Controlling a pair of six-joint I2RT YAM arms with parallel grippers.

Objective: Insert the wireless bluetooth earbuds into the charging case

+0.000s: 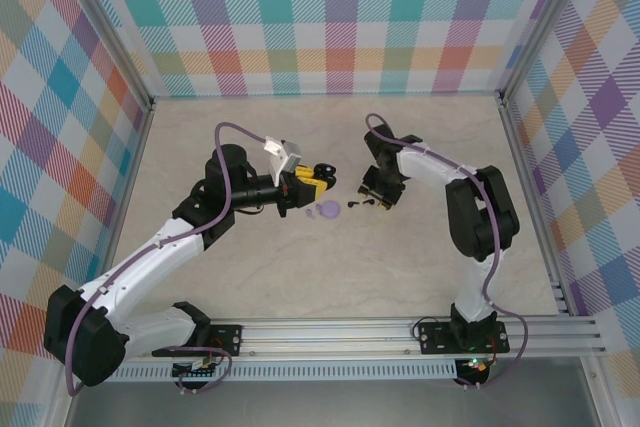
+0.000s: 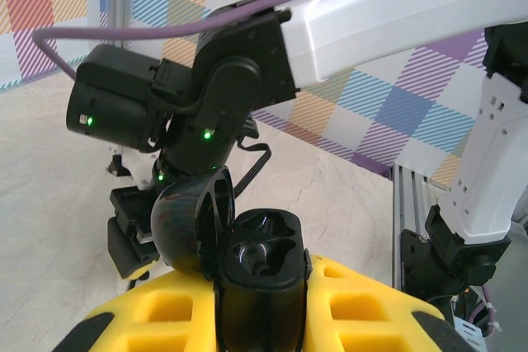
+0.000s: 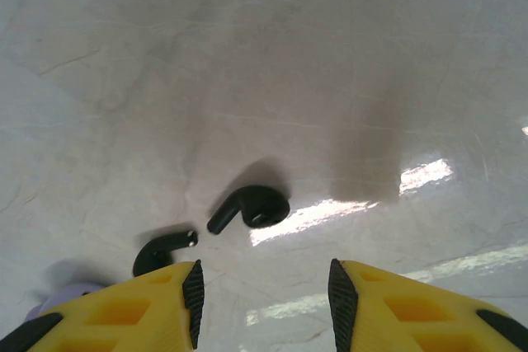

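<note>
From above, the left gripper [image 1: 320, 181] hung over the middle of the table [image 1: 250, 287], its yellow fingers closed on a small black object, the charging case [image 1: 325, 171], which was held clear of the surface. Just below and beside it a round lavender piece [image 1: 326, 211] lay flat on the table. To the right of that piece the two earbuds [image 1: 352, 206] lay close together but apart from it. The right gripper [image 1: 378, 191] stood just beyond them, low over the table. In the left wrist view the left gripper [image 2: 260, 323] clamped the charging case [image 2: 260, 265] between its yellow fingers [image 2: 363, 315]. The case's hinged lid [image 2: 191, 222] stood swung open to the left, and both moulded wells were empty. The right arm [image 2: 396, 14] crossed the scene behind it. In the right wrist view the right gripper [image 3: 266, 307] was about half open and gripped nothing, and its black pads [image 3: 192, 302] were well apart. One earbud [image 3: 252, 206] lay on the table ahead of the gap. The other earbud [image 3: 163, 251] lay near the left finger, not touching it. An edge of the lavender piece [image 3: 62, 296] showed at the lower left.
</note>
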